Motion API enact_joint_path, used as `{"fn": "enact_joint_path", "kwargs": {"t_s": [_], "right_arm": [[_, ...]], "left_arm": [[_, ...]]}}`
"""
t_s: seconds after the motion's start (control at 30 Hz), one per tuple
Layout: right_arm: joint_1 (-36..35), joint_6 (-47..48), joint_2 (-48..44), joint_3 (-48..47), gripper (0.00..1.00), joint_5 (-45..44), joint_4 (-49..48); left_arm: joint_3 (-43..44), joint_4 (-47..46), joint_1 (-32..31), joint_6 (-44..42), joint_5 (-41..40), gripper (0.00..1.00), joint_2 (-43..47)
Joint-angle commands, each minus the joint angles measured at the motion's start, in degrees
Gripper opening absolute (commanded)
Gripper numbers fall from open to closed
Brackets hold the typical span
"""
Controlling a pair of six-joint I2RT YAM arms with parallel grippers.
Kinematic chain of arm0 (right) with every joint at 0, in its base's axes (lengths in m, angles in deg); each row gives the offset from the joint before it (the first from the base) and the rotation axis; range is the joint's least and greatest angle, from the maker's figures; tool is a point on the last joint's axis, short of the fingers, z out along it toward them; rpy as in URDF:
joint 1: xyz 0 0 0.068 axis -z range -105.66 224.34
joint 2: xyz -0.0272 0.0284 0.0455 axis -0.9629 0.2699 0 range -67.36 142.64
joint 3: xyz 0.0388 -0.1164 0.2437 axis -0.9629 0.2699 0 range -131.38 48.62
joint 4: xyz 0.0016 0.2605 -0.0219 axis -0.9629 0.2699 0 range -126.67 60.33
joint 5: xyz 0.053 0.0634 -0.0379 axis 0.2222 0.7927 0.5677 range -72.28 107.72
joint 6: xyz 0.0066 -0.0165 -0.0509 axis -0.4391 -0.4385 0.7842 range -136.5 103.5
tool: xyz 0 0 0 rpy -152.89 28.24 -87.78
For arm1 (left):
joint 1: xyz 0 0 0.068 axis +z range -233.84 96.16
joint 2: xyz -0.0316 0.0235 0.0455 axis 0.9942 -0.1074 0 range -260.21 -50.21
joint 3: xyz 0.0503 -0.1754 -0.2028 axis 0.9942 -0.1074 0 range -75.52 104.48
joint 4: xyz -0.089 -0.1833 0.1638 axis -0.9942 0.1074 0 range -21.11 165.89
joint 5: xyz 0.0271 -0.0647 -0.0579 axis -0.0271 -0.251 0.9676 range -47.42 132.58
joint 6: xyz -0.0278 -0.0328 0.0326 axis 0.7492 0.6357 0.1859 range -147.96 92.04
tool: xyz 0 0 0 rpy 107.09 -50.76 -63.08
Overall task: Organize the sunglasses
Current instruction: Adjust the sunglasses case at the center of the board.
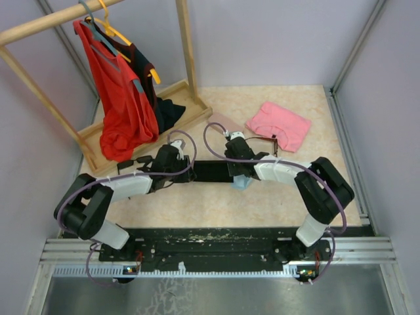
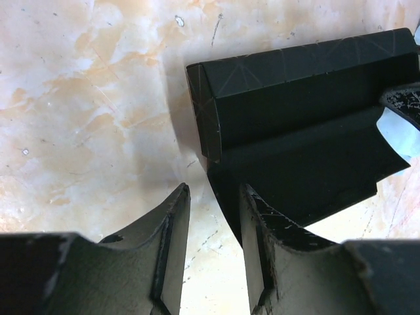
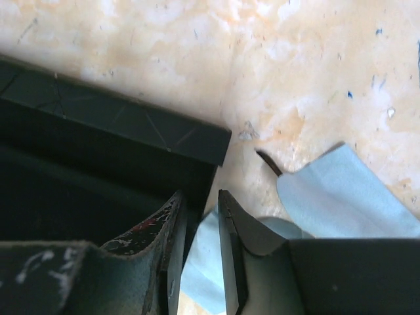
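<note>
The black case [image 1: 209, 172] lies open across the middle of the worktop, its long axis running left to right, with one arm at each end. The left gripper [image 2: 215, 197] hangs at its left end, jaws apart with bare worktop between them, holding nothing; the right gripper [image 3: 199, 197] is at the right end, jaws only narrowly apart over a light blue cloth [image 3: 341, 190], and I cannot tell whether they pinch it. The thin reddish-brown sunglasses [image 1: 270, 139] lie beyond and right of the right gripper, just beside a pink cloth [image 1: 281, 125] toward the far right corner; their long axis seems to run left to right; the right arm is nearer. What may be the black pair [image 1: 130, 163] is a small dark shape just left of the left gripper; it is too small to be sure.
</note>
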Motion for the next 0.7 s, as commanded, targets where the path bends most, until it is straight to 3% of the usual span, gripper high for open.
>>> {"fn": "enact_joint_path", "kwargs": {"t_s": [0.0, 0.2, 0.67], "right_arm": [[0.2, 0.7, 2.7, -3.9, 0.25, -2.1, -3.4], [0.2, 1.5, 5.5, -6.4, 0.11, -2.4, -3.8], [1.7, 2.1, 10.5, -13.3, 0.03, -4.8, -4.5]], "left_arm": [[2.3, -2.0, 0.3, -1.5, -1.1, 0.42, -1.3], [2.9, -1.6, 1.1, -0.6, -4.4, 0.40, -1.9], [5.2, 2.6, 2.5, 0.0, -6.0, 0.41, 3.3]]}}
